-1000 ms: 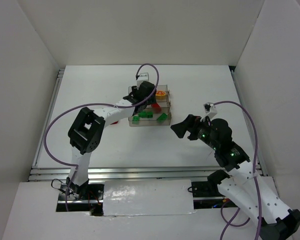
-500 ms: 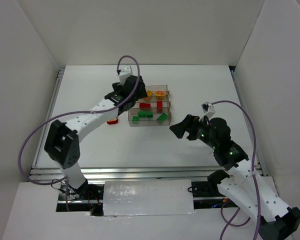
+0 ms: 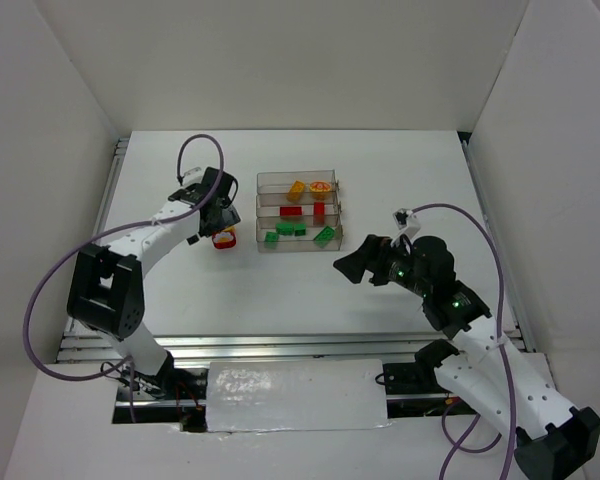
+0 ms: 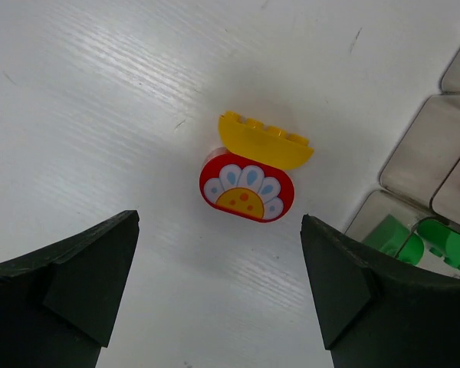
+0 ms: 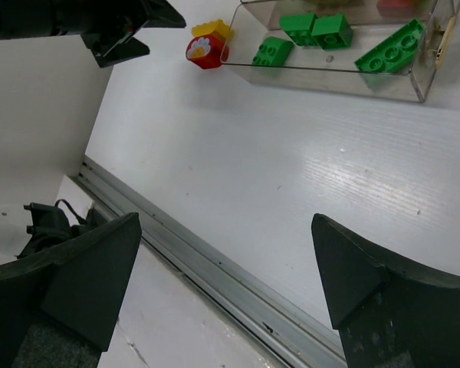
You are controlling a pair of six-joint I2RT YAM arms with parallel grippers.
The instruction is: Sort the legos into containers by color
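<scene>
Seen down through the left pincer (image 4: 218,245): spread fully wide, gripping nothing, poised above a red rounded plastic brick with a flower print (image 4: 247,188) and a yellow curved plastic brick (image 4: 264,142) stuck along its far edge. Lies loose on the white tabletop (image 4: 100,92), just beside the near-left corner of the clear plastic three-trough tray (image 3: 272,182), not inside it. In the tray: green bricks (image 3: 285,228) in the near trough, red bricks (image 3: 291,211) in the middle, yellow-orange bricks (image 3: 296,188) in the far. Further right, the right pincer (image 5: 226,230), equally wide and empty, well apart from the tray.

Likely trouble from here:
- **Mis-sort:** wrong colour in a trough if lifted as one joined pair and dropped whole. Needs splitting first.
- **Slip:** poor purchase on the curved red sides, so a possible squirt sideways on closing.
- **Collision:** little room beside the tray, so a finger against its wall and a shove to the sorted bricks.
</scene>
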